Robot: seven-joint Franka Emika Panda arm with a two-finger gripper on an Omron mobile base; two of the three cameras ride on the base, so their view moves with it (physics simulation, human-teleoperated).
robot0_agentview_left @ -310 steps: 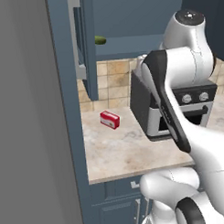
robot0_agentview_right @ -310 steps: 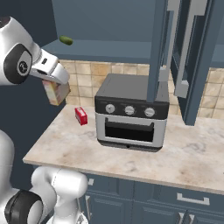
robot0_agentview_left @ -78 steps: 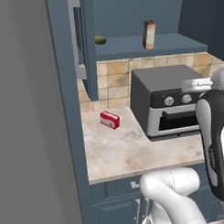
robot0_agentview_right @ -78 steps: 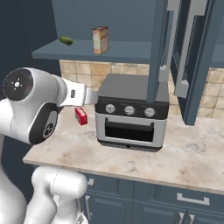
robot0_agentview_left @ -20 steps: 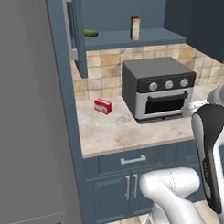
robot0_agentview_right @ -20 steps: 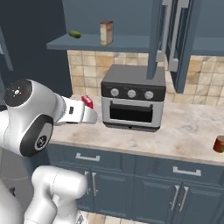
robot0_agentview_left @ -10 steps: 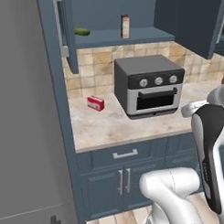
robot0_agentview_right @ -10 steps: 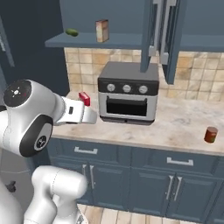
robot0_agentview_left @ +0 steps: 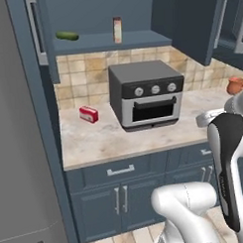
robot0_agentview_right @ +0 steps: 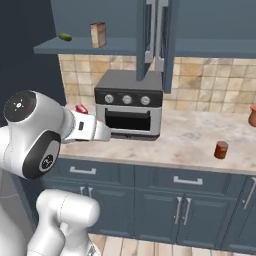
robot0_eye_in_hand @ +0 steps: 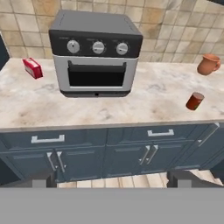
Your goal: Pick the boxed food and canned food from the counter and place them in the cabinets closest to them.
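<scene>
Base farther back from counter (robot0_eye_in_hand: 144,103)

1. Even, soft rendered light, moderately bright; no lamp or glare spot visible
2. The long beige marble-patterned counter (robot0_eye_in_hand: 144,98) is the brightest surface, with a faint shadow under the grey boxy toaster oven (robot0_eye_in_hand: 95,52)
3. The dark blue-grey wall cabinets (robot0_agentview_left: 194,21) look dim and flat
4. All views are slightly soft and pixelated, without edge distortion

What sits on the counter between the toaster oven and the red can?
Nothing: in the hand view, bare counter runs from the toaster oven to the can.
</scene>
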